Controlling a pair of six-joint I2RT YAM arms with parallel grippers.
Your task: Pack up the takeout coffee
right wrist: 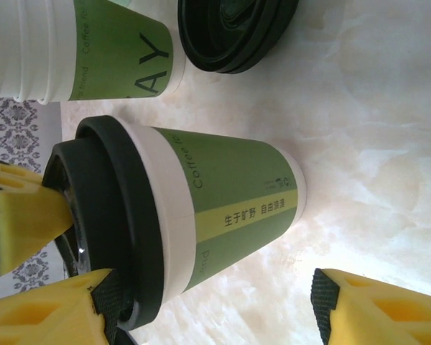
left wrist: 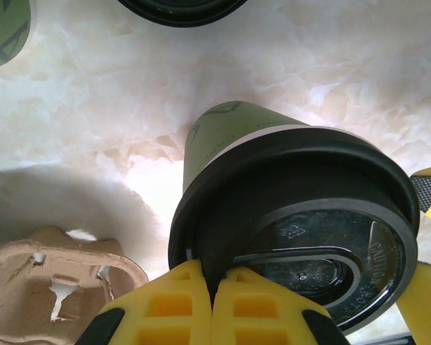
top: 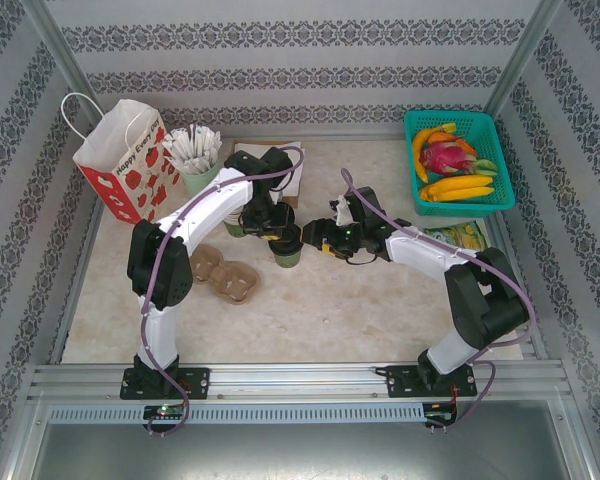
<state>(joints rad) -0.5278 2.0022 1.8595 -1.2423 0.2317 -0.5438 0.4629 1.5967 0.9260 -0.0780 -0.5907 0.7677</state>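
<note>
Judged takeout coffee (right wrist: 223,215) light, thin-walled, crushable; favoured hold under stiff lid (left wrist: 302,215). Found left fingers (left wrist: 165,309) closed at lid rim, right fingers (right wrist: 373,309) wide open beside cup, empty.

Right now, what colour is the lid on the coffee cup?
Black. The lid shows best in the left wrist view.

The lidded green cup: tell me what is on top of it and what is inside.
A black lid caps the cup, and the left gripper is pinched shut on the lid's rim. The lid covers the inside, so its contents cannot be seen.
</note>
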